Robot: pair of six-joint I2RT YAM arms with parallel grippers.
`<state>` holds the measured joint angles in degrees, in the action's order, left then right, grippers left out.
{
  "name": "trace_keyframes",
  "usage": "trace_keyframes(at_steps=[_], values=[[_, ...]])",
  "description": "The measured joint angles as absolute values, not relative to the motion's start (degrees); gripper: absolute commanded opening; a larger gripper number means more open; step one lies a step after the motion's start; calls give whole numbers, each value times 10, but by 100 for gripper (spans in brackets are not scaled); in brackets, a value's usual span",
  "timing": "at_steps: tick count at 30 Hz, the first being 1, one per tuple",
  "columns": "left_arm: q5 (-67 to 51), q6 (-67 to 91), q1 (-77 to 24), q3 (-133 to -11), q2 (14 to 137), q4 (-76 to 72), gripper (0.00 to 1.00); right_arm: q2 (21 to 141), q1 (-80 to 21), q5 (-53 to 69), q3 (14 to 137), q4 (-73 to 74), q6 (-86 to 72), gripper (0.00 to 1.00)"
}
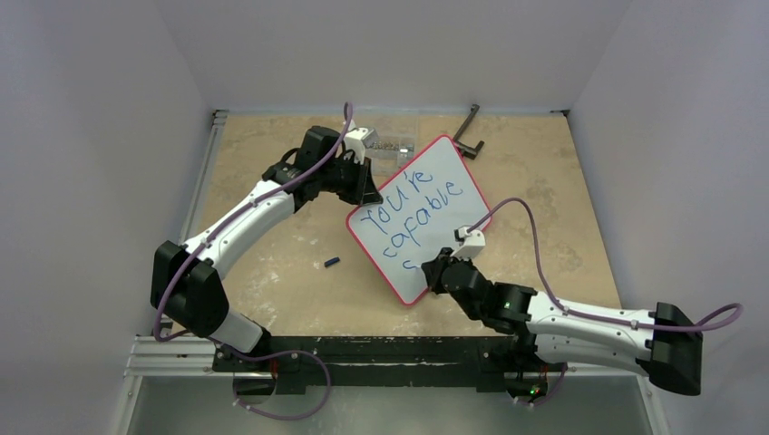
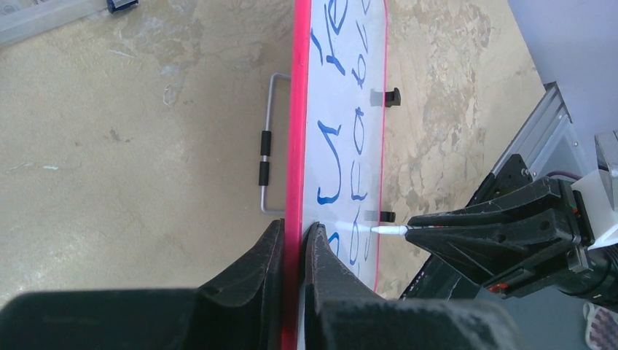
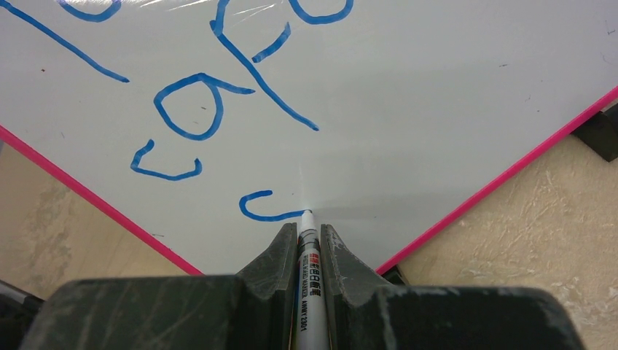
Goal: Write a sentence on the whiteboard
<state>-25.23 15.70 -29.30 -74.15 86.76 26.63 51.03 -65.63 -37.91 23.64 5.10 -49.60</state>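
Note:
The whiteboard (image 1: 426,195) with a red frame stands tilted on the table. Blue words of the sentence (image 1: 424,201) read "You're capable" with a started letter below. My left gripper (image 1: 361,186) is shut on the board's red edge (image 2: 295,146), one finger on each side. My right gripper (image 1: 435,269) is shut on a white marker (image 3: 309,277). The marker's tip touches the board at the end of a blue curved stroke (image 3: 262,208). The marker tip also shows in the left wrist view (image 2: 390,229).
A small dark marker cap (image 1: 332,263) lies on the table left of the board. A black metal stand (image 1: 468,132) lies at the back. A clear plastic case (image 1: 392,145) sits behind the board. A wire handle (image 2: 268,142) shows behind the board.

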Motion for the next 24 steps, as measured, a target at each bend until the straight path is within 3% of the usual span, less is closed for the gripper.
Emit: trace_keyframes(at_steps=[24], values=[[-244,157,-285,-741,859,267,0,562,-715,-391,253,95,-520,0]])
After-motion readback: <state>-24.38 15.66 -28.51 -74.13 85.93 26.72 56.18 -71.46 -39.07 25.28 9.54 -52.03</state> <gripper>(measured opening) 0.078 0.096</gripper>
